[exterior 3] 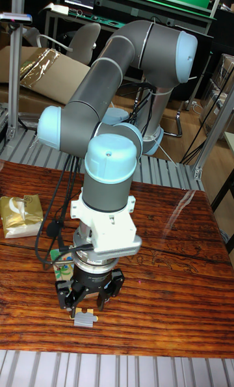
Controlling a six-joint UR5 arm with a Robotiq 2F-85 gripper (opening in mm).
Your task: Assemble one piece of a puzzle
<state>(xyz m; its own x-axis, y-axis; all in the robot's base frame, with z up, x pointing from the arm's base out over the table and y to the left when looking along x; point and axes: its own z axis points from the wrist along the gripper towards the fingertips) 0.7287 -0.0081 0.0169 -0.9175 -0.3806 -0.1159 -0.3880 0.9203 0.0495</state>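
Note:
My gripper [86, 310] points straight down near the front left of the wooden table [169, 283]. A small grey puzzle piece [85, 320] sits right at its fingertips, with the fingers spread open and not closed on it. The piece is on the table surface. Just behind and to the left of the gripper lies a greenish puzzle board [62, 271], mostly hidden by the wrist and cables.
A gold packet [20, 215] lies at the table's left edge. Black cables [55, 227] hang from the arm down to the gripper's left. The arm's big elbow and base fill the space behind. A metal ribbed edge [130, 364] runs along the table front.

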